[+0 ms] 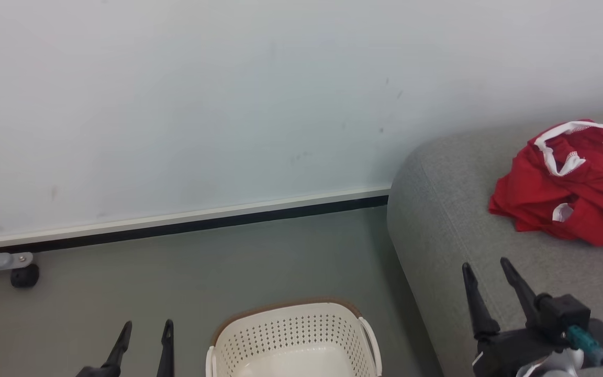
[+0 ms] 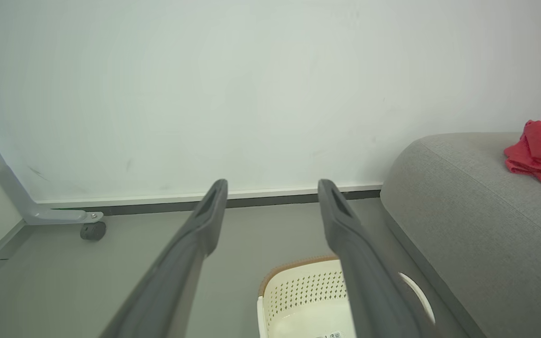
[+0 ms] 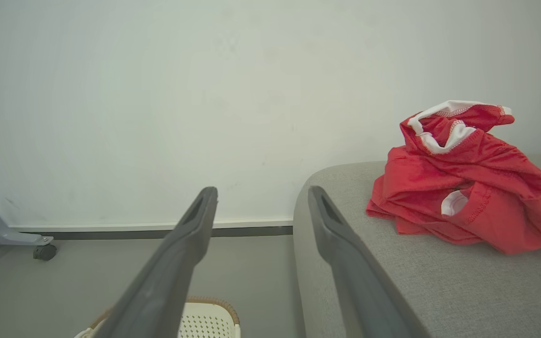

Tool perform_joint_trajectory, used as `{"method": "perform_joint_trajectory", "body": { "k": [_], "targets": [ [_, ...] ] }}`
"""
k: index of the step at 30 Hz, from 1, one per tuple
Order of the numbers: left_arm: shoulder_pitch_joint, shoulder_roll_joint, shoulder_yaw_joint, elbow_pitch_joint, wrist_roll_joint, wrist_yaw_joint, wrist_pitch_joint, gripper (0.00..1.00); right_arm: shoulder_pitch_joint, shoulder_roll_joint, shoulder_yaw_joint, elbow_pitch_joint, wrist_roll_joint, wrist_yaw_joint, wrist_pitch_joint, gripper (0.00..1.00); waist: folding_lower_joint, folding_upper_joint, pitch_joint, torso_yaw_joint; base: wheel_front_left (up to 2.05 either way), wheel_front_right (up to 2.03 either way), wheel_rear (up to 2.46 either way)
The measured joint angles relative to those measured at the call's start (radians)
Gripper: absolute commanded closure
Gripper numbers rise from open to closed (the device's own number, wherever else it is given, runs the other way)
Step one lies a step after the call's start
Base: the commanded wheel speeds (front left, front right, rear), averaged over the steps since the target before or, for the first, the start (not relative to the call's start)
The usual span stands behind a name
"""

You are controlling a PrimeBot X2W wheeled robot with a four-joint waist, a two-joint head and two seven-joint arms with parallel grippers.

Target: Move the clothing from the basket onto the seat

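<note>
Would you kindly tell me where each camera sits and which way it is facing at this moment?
Head view: on the head, facing forward and down at wall, floor, basket and seat bearing clothing; left claw lower left, right claw lower right, both open.
Left wrist view: on the left wrist, looking along its fingers toward the wall, basket low between them.
Right wrist view: on the right wrist, looking along its fingers at the seat's end and clothing.
Shared: all three show basket, seat and clothing.
</note>
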Motion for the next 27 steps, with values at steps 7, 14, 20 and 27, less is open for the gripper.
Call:
{"method": "perform_joint_trajectory", "body": {
  "k": [7, 14, 20, 27],
  "targets": [
    [0.075, 0.005, 0.043, -0.032, 0.01, 0.001, -0.001, 0.0, 0.106, 0.008, -0.017, -0.11, -0.024, -0.017, 0.0, 0.0, 0.0, 0.0, -0.019, 0.019, 0.0, 0.0, 0.0],
    [0.103, -0.003, 0.087, -0.043, 0.026, 0.001, -0.001, 0.0, 0.193, 0.013, -0.055, -0.174, -0.051, -0.025, 0.0, 0.0, 0.0001, 0.0002, -0.022, 0.024, 0.0, 0.0, 0.0],
    [0.114, -0.017, 0.107, -0.054, 0.053, 0.001, -0.001, 0.0, 0.223, 0.022, -0.078, -0.218, -0.071, -0.025, 0.0, 0.0, 0.0001, 0.0002, -0.022, 0.024, 0.0, 0.0, 0.0],
    [0.114, -0.03, 0.121, -0.069, 0.063, 0.001, -0.001, 0.0, 0.24, 0.025, -0.113, -0.25, -0.085, -0.026, 0.0, 0.0, 0.0001, 0.0002, -0.017, 0.025, 0.0, 0.0, 0.0]
  ]
}}
